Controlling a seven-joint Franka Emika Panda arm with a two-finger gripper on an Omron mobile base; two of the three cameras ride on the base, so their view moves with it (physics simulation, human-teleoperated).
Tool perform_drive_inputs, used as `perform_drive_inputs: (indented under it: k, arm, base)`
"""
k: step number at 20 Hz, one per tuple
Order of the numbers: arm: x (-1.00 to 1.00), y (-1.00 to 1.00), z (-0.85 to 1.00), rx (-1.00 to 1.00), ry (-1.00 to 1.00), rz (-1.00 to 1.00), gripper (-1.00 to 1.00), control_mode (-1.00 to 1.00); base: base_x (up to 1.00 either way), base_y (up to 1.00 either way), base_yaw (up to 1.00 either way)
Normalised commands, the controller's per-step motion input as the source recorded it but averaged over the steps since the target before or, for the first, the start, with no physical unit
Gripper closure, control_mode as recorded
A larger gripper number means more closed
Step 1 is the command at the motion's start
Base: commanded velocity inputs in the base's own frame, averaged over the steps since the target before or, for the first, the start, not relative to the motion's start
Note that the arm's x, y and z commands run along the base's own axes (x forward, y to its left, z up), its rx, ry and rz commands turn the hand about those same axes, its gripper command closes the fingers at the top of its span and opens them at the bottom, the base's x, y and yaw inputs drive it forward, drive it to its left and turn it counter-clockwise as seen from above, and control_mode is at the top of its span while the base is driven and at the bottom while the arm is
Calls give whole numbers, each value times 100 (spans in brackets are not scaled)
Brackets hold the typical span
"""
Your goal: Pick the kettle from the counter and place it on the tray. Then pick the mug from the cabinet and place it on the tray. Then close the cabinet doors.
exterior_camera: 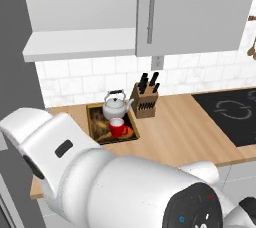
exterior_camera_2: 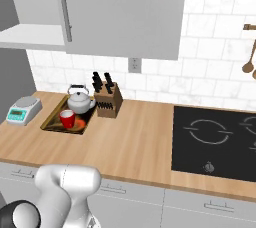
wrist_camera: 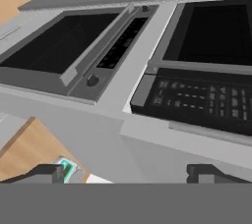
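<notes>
**Kettle and mug on the tray; one cabinet door open, jaws wide and empty**

In the hand view the gripper is seen with its two dark fingertips set far apart at the bottom edge; nothing is held or touched between them. Beyond them, grey appliance surfaces with dark panels and a keypad are shown, with a strip of pale wood and a teal-and-white corner at lower left.

In the left base view, going from left to right, the open side of the pale grey-white wall cabinet is shown with its flat white shelf bare, and beside it the right tall light grey cabinet door is seen shut. Below, on the long light wooden counter, the dark rectangular tray with the golden-orange picture is found carrying the squat shiny silver kettle and, just in front of it, the small glossy red mug. A wooden knife block stands just right of the tray, and a black glass stovetop lies further right.

In the right base view a white-and-teal kitchen scale is revealed left of the tray, hidden by the arm in the other base view.
</notes>
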Motion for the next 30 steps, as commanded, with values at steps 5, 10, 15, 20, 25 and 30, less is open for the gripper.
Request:
perform_drive_inputs:
  k: [5, 10, 15, 20, 25, 30]
  arm:
    - [-12, 39, 9, 2, 16, 0, -100, -100]
    - [-1, 62, 0, -1, 0, 0, -100, -100]
    - [12, 51, 0, -1, 0, -3, -100, -100]
    - [19, 36, -2, 2, 0, -9, -100, -100]
    - [26, 24, -16, 13, 0, -13, -100, -100]
    - [37, 18, -14, 15, 0, -15, -100, -100]
  base:
    - [0, 0, 0]
    - [0, 0, 0]
    - [0, 0, 0]
    - [0, 0, 0]
    - [0, 0, 0]
    - [0, 0, 0]
